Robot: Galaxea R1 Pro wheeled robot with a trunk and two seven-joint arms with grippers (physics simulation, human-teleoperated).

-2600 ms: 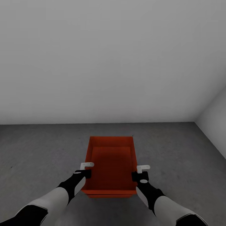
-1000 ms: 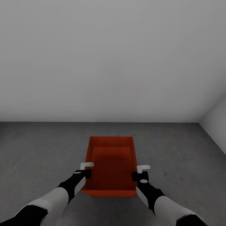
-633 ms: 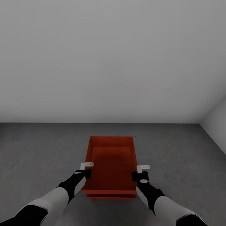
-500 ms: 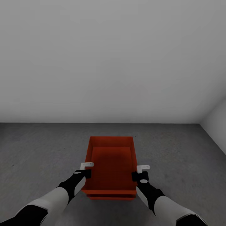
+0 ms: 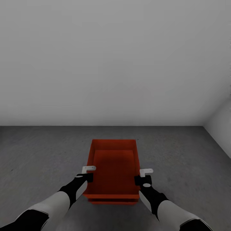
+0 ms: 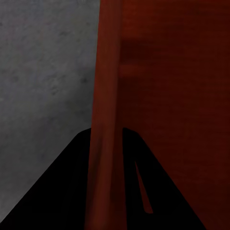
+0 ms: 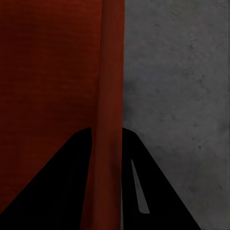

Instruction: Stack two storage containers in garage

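The robot stands in the garage, facing a plain light grey wall (image 5: pixel 115 64) with the dark concrete floor (image 5: pixel 41 150) below it. An orange container (image 5: pixel 113 166) is held between both arms, and under its near end a second orange rim (image 5: pixel 112 201) shows, so the held bin appears to sit just over or in the other container; whether the 2 touch cannot be told.

The left gripper (image 5: pixel 86 173) clamps the left long wall, and the right gripper (image 5: pixel 143 176) clamps the right long wall. In each wrist view the thin orange wall runs between the dark fingers (image 6: pixel 72 191), (image 7: pixel 158 191), 1 inside the bin and 1 outside, so both are narrowed onto the wall.

The bin's long axis points straight away from the robot toward the wall, and the lower rim lies directly below the fingers, seemingly lined up. Both arms are equally near. The coming move likely turns on that vertical gap: lowering straight down, then letting go.

No brand, label or writing can be read anywhere.
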